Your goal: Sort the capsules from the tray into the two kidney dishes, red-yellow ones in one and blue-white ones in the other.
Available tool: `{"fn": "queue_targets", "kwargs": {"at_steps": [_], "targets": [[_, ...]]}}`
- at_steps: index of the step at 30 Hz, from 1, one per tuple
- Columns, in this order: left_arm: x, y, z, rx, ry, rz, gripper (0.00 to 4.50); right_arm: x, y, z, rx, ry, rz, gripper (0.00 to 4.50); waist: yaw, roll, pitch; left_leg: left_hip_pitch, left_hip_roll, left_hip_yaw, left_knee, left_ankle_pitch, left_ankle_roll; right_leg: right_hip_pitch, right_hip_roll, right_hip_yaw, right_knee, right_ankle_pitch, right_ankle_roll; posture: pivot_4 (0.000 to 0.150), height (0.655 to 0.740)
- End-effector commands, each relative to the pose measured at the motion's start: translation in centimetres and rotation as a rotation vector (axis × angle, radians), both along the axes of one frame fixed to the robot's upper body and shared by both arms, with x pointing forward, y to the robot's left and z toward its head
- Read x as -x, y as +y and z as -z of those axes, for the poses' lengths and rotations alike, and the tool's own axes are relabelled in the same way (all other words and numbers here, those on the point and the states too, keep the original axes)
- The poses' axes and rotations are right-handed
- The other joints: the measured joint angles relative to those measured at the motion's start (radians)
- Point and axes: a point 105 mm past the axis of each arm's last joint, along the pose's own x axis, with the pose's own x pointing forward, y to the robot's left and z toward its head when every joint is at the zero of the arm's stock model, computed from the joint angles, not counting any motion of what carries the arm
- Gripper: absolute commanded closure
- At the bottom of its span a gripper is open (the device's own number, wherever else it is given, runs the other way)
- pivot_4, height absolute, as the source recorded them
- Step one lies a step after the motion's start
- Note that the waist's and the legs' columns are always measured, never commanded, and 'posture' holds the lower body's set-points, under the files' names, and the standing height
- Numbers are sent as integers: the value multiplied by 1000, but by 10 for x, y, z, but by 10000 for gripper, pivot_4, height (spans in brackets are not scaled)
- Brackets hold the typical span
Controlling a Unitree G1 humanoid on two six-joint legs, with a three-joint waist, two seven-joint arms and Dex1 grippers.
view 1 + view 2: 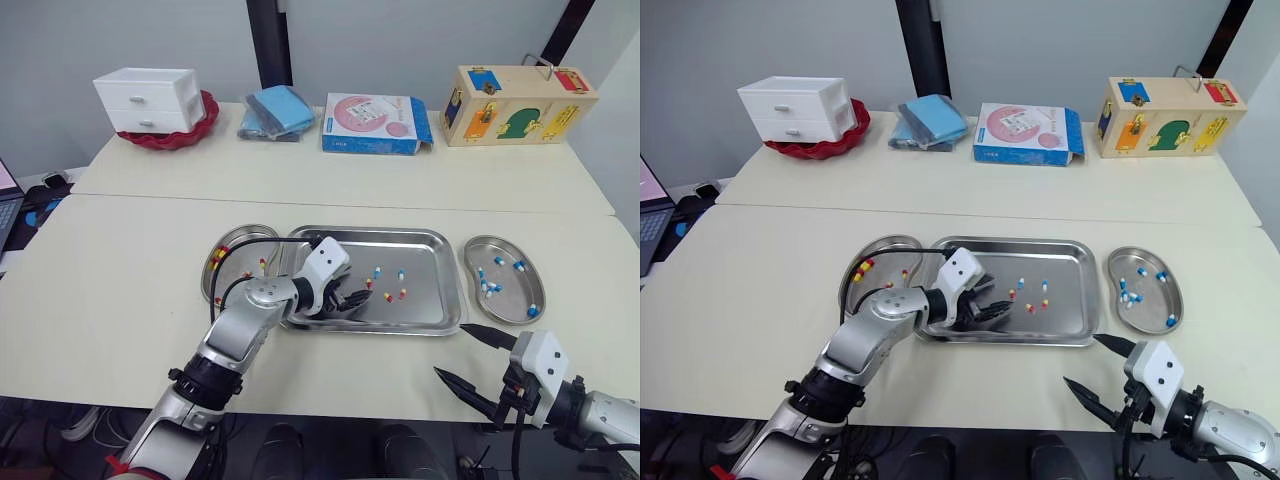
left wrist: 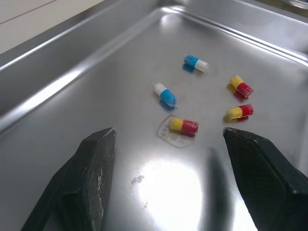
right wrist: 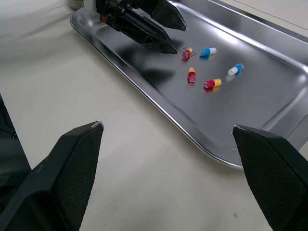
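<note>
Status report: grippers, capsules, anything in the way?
Left gripper open, low in tray. Right gripper open, outside the tray. Five capsules in tray, three red-yellow, two blue-white. Nothing blocking.

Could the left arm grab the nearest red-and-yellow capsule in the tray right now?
Probably yes. Its jaws stand open inside the tray, and the red-yellow capsule lies just ahead of them with nothing between.
</note>
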Motion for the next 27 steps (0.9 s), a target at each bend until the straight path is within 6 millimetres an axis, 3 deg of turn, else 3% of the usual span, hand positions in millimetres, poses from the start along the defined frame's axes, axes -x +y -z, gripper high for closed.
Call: {"fn": "queue_targets", "kwargs": {"at_steps": [1, 12, 17, 24, 25, 27], "targets": [[-3, -9, -4, -10, -32, 26, 8562, 3, 2, -10, -10, -44, -7, 0, 0, 0, 0, 0, 0, 0, 0, 0, 0, 0, 0, 0, 0, 0, 0, 1500, 7400], [-8, -15, 11, -66, -15, 42, 8562, 6, 2, -8, -8, -38, -1, 0, 1, 0, 0, 2, 0, 0, 0, 0, 0, 2, 0, 0, 0, 0, 0, 1500, 7400], [-6, -15, 14, -74, 11, 59, 18097, 6, 3, -10, -12, -43, 1, 0, 1, 1, 0, 2, 0, 0, 0, 0, 0, 3, 0, 0, 0, 0, 0, 1500, 7400], [-6, -12, 6, -58, 0, 54, 38987, 4, 4, -15, -15, -59, 5, 0, 1, 1, 0, 3, 0, 0, 0, 0, 0, 3, 0, 0, 0, 0, 0, 1500, 7400], [-7, -10, 4, -55, -4, 48, 41153, 3, 3, -15, -14, -64, 5, 0, 1, 1, 0, 3, 0, 0, 0, 0, 0, 3, 0, 0, 0, 0, 0, 1500, 7400], [-8, -5, -1, -45, -15, 33, 41270, 2, 3, -17, -13, -73, 4, 0, 0, 1, 0, 3, 0, 0, 0, 0, 0, 3, 0, 0, 0, 0, 0, 1500, 7400]]}}
